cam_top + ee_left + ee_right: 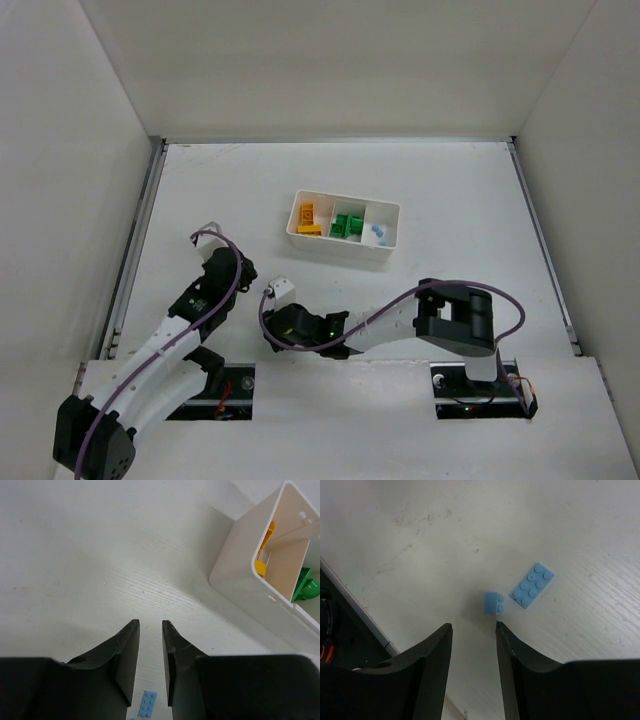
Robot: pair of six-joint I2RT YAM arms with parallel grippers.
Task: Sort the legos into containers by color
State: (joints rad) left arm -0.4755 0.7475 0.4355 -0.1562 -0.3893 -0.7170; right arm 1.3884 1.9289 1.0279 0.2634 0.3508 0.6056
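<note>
One white tray, three compartments, mid-tabletop: two yellow-orange legos left, green legos middle, light-blue legos right, both counts unclear. Two loose light-blue pieces toward near edge: flat plate, small brick, slightly apart. Empty left gripper narrowly parted. Empty right gripper half-open, small brick just beyond tips.

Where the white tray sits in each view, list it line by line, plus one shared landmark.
Top external: white tray, centre of the picture.
Left wrist: upper right corner, seen from its end.
Right wrist: not in it.
Landmark: flat light-blue plate, bottom edge in left wrist, right of centre in right wrist; not made out from the top.
</note>
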